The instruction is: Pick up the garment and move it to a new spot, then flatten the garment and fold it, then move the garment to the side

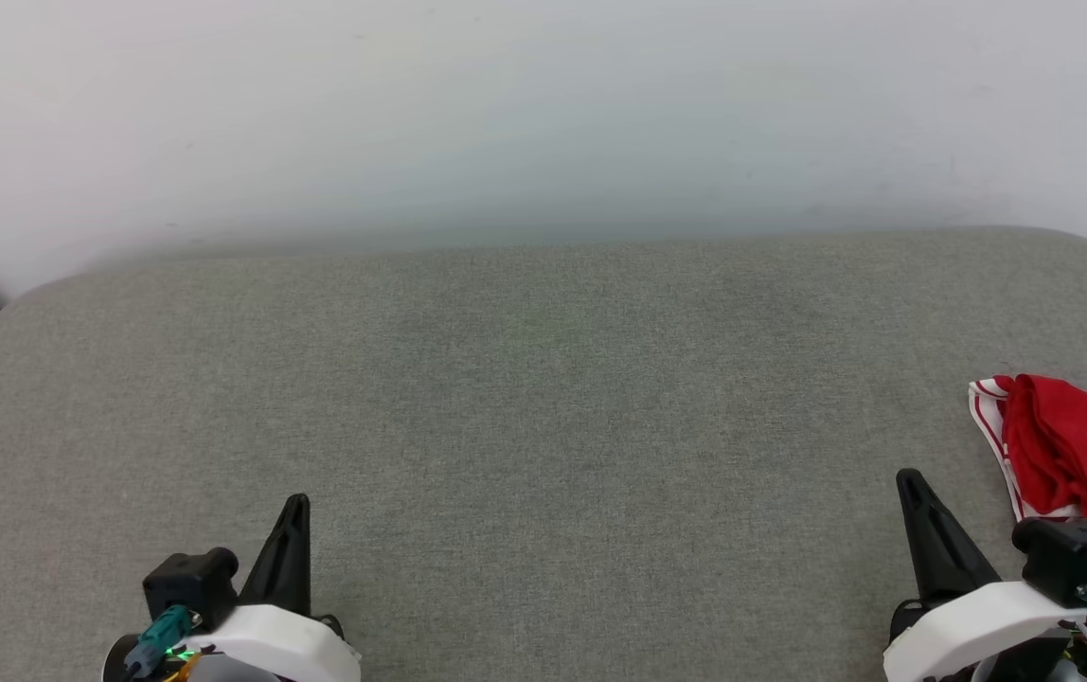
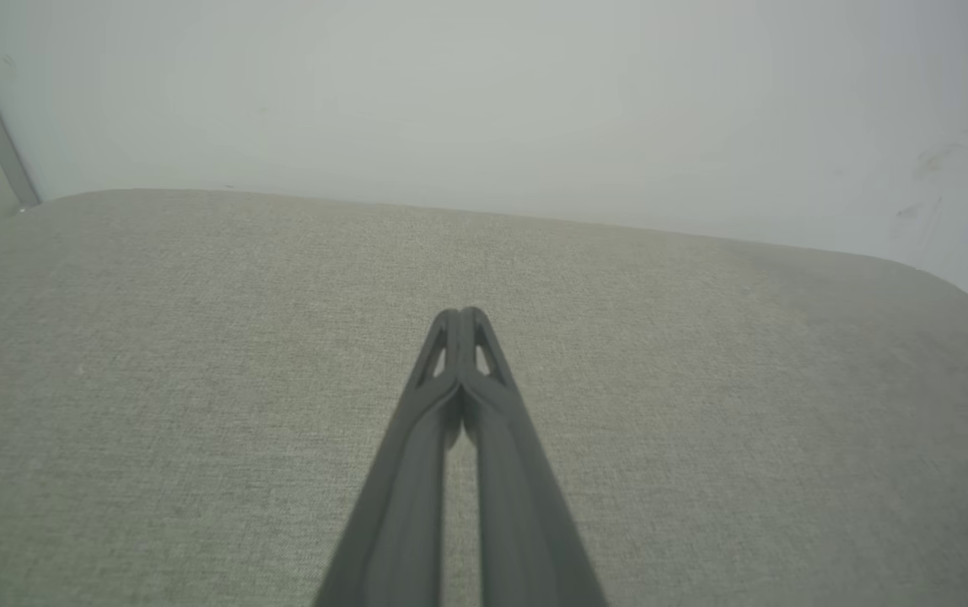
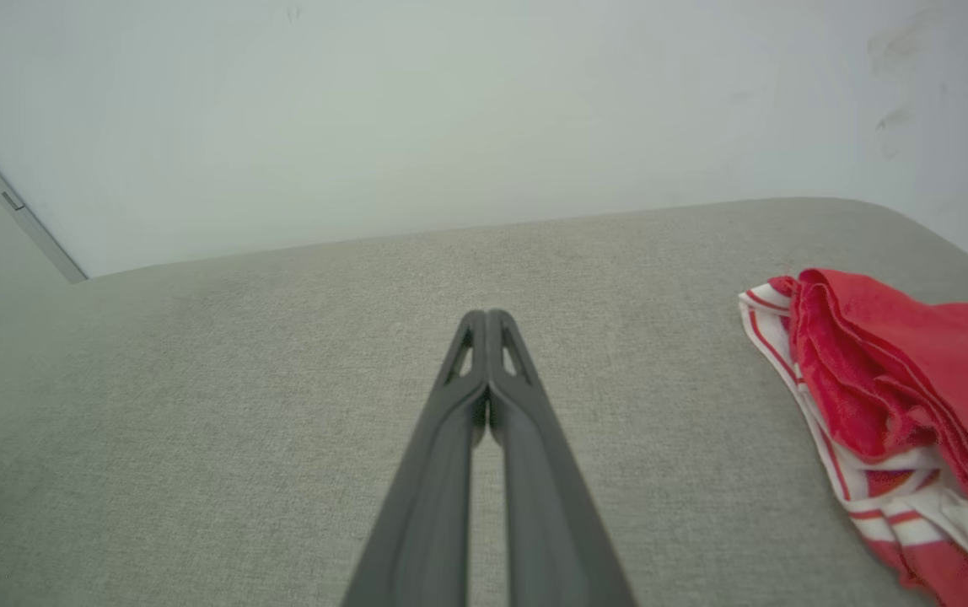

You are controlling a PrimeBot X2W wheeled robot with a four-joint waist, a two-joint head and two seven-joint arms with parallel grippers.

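Item 1, garment (image 3: 889, 379): red with white, red-striped trim. I see it bunched in a heap at the right edge of the grey cushion (image 1: 543, 398).
Item 2, right gripper (image 3: 488, 316): fingers pressed together, pinching nothing, over bare fabric near the heap and not touching it.
Item 3, left gripper (image 2: 460, 316): I read it as likewise pressed together and empty, toward the cushion's front-left, well apart from the garment.
Item 4, pale wall (image 1: 543, 114): behind the far edge.

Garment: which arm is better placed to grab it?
Right. The garment lies bunched at the right edge of the grey surface, beside the right gripper; the left gripper is far across it. Both are shut, so open first.
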